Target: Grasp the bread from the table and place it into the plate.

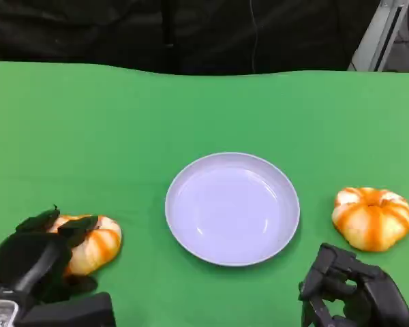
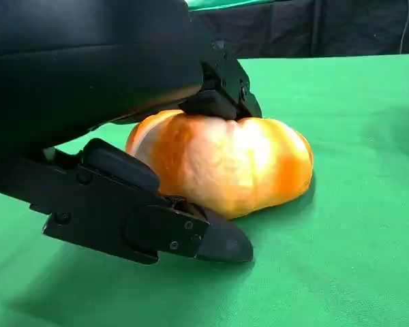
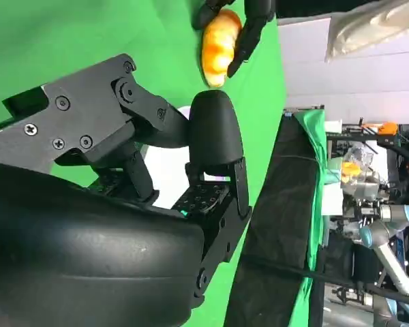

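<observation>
An orange-and-white pumpkin-shaped bread (image 1: 97, 244) lies on the green table at the lower left. My left hand (image 1: 33, 257) is closing around it: in the left wrist view, fingers (image 2: 221, 95) press on top of the bread (image 2: 238, 167) and the thumb (image 2: 157, 225) lies against its side, low on the cloth. The bread still rests on the table. A round pale lilac plate (image 1: 232, 208) sits at the middle, holding nothing. My right hand (image 1: 351, 289) hovers at the lower right with fingers curled in on nothing.
A second bread of the same kind (image 1: 371, 218) lies right of the plate, just beyond my right hand. The green cloth ends at a black backdrop at the far edge. A metal frame (image 1: 385, 30) stands at the back right.
</observation>
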You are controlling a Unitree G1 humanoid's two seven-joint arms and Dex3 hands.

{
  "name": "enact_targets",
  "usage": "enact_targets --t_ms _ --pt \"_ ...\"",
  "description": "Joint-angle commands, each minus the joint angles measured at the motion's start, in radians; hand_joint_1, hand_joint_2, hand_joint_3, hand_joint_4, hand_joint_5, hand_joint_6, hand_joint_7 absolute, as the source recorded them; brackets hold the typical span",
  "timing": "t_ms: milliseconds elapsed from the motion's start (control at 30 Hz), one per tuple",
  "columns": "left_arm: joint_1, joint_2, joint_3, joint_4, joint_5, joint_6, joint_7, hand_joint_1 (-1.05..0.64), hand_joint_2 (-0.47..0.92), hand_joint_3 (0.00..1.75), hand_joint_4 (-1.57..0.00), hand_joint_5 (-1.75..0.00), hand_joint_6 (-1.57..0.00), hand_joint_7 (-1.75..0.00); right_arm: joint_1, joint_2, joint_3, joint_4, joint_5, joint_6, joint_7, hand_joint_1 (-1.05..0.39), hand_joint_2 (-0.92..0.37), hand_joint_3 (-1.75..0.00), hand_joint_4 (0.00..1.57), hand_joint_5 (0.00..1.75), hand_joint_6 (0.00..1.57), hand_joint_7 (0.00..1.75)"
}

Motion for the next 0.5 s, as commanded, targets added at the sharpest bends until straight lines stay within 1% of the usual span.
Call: enact_targets --t_ms 33,67,100,133,167,200,267,433,467,500 --pt "0.034 -0.001 0.035 -0.037 -0.054 -0.052 0.109 -0.12 0.92 0.12 -0.97 -0.22 -0.9 -0.1 0.004 -0.011 -0.004 -0.002 0.007 0.003 0.001 -0.13 -0.68 -1.0 0.76 1.75 0.72 1.51" --pt "0.037 -0.004 0.041 -0.042 -0.062 -0.064 0.136 -0.09 0.92 0.12 -1.04 -0.24 -0.95 -0.11 0.004 -0.012 -0.005 0.0 0.008 0.0 0.002 -0.13 -0.68 -1.0 0.76 1.75 0.72 1.51" --pt "0.039 -0.006 0.044 -0.044 -0.061 -0.073 0.164 -0.09 0.92 0.16 -1.04 -0.53 -1.08 -0.13 0.003 -0.012 -0.005 0.003 0.01 -0.004 0.005 -0.13 -0.68 -1.0 0.76 1.75 0.72 1.51" --pt "0.039 -0.006 0.045 -0.045 -0.061 -0.078 0.182 -0.09 0.92 0.25 -0.96 -1.01 -1.23 -0.2 0.002 -0.012 -0.005 0.005 0.011 -0.007 0.007 -0.13 -0.68 -1.0 0.76 1.75 0.72 1.51" --pt "0.039 -0.006 0.044 -0.044 -0.06 -0.082 0.195 -0.09 0.92 0.28 -0.92 -1.19 -1.27 -0.23 0.001 -0.013 -0.006 0.006 0.011 -0.008 0.008 -0.13 -0.68 -1.0 0.76 1.75 0.72 1.51" --pt "0.038 -0.005 0.043 -0.042 -0.06 -0.084 0.201 -0.09 0.92 0.29 -0.89 -1.31 -1.3 -0.25 0.001 -0.012 -0.006 0.006 0.012 -0.008 0.009 -0.13 -0.68 -0.99 0.76 1.75 0.72 1.51" --pt "0.037 -0.005 0.041 -0.038 -0.06 -0.086 0.207 -0.09 0.92 0.3 -0.88 -1.37 -1.31 -0.26 0.001 -0.012 -0.007 0.006 0.012 -0.008 0.01 -0.13 -0.68 -0.99 0.76 1.75 0.72 1.51" --pt "0.036 0.0 0.039 -0.044 -0.051 -0.09 0.224 -0.09 0.92 0.31 -0.87 -1.4 -1.31 -0.29 0.001 -0.011 -0.008 0.006 0.012 -0.006 0.011 -0.13 -0.68 -0.99 0.77 1.75 0.72 1.51" --pt "0.036 0.003 0.038 -0.049 -0.044 -0.093 0.235 -0.08 0.9 0.36 -0.8 -1.57 -1.07 -0.86 0.002 -0.012 -0.009 0.006 0.012 -0.004 0.01 -0.13 -0.68 -0.99 0.77 1.75 0.72 1.51" --pt "0.036 0.005 0.037 -0.052 -0.04 -0.094 0.244 -0.08 0.88 0.41 -0.75 -1.67 -0.83 -1.39 0.002 -0.012 -0.009 0.006 0.012 -0.003 0.01 -0.13 -0.68 -0.99 0.77 1.75 0.72 1.51"
